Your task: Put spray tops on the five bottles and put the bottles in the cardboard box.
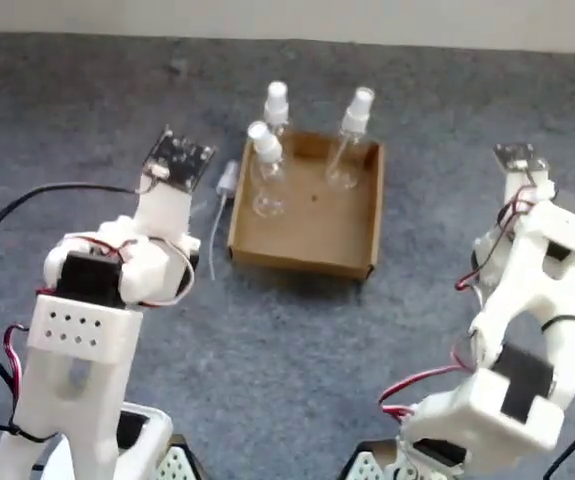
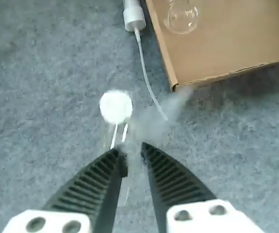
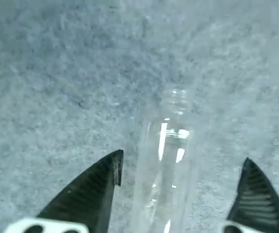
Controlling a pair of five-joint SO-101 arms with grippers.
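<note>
Right wrist view puts the right end effector [image 3: 182,166] spread wide over the uncapped bottle [image 3: 166,160]. That bottle lies on the table [image 1: 87,110] between the jaws, touching neither. We think it will roll, being round, clear and slick. If one jaw meets it before the other, it could skid out sideways or twist out of line.

The left end effector [image 2: 133,154] is drawn to a narrow slit. As far as we can judge, it pinches the thin stem of a round white top [image 2: 116,107]. Such a slender stem could bend or slide in the grip. The top could then miss the bottle's small neck or sit crooked on it.

The loose spray top [image 2: 133,19] lies just beside the cardboard box [image 1: 302,262], with its tube along the box's wall. A careless sweep could push it under the box's edge. The box looks light, so we would expect it to shift if nudged. The standing bottles inside may topple when another is lowered among them.

We count four bottles. Three are capped: the left capped bottle [image 1: 267,180] and the right capped bottle [image 1: 347,150] stand in the box. The rear capped bottle [image 1: 277,105] stands at the back wall, and we cannot tell whether it is inside or behind. The fourth is the uncapped bottle. Spray tops number five: three fitted, one loose, one gripped. We see one box and two end effectors.
</note>
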